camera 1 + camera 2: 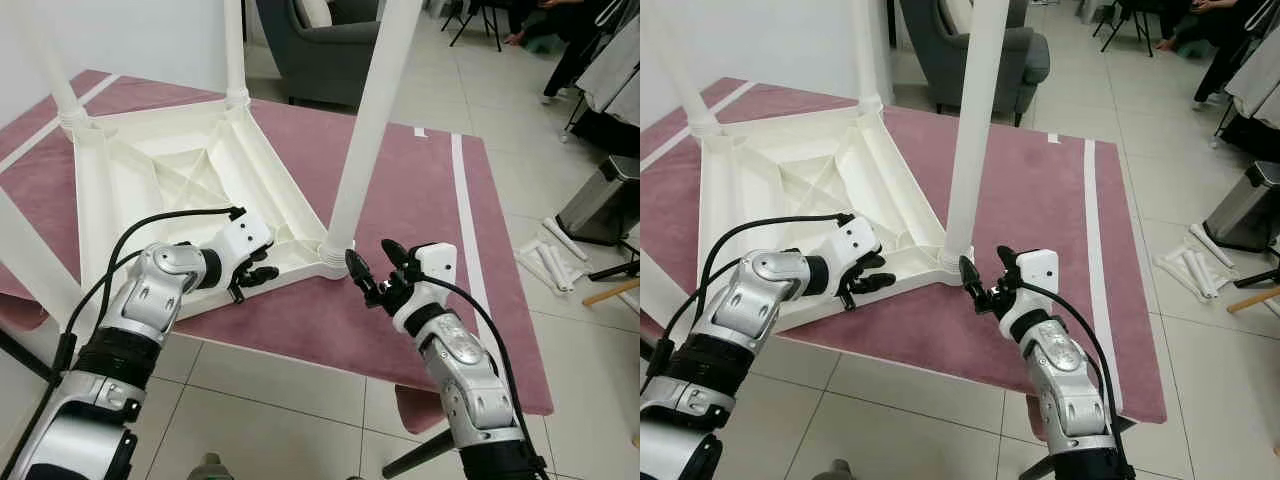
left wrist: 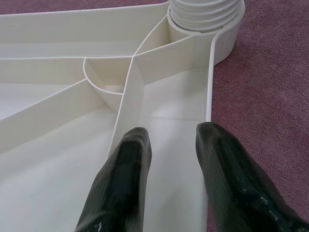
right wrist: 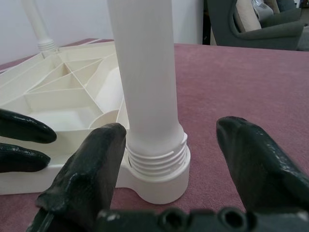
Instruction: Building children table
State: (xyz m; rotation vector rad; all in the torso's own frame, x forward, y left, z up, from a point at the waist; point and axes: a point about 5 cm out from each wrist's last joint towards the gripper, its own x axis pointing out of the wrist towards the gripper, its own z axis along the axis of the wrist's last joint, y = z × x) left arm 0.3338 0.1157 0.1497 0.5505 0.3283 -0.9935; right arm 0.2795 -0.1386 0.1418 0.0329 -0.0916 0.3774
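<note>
Arms reach forward from both sides toward the near corner of the upturned white table top (image 1: 180, 190), which lies ribs-up on the mauve-covered table (image 1: 420, 200). The left gripper (image 1: 258, 277) comes in bent at the wrist from about eight o'clock of that corner, its two black fingers (image 2: 120, 179) apart, over the channel just inside the rim wall of the ribbed underside without pinching it. The right gripper (image 1: 375, 268) rises from about five o'clock, forearm angled up and inward, fingers spread wide just short of the screwed-in leg (image 1: 365, 130); the right wrist view shows the leg's threaded base (image 3: 157, 157) seated in its socket between the open fingertips, not touched as far as I can tell. Three more legs stand at the other corners, all cut off by the upper or left edge. At one o'clock a grey armchair (image 1: 325, 50) is half out of frame; loose white parts (image 1: 550, 255) lie on the tiles at three o'clock, long and tube-shaped like the legs.
</note>
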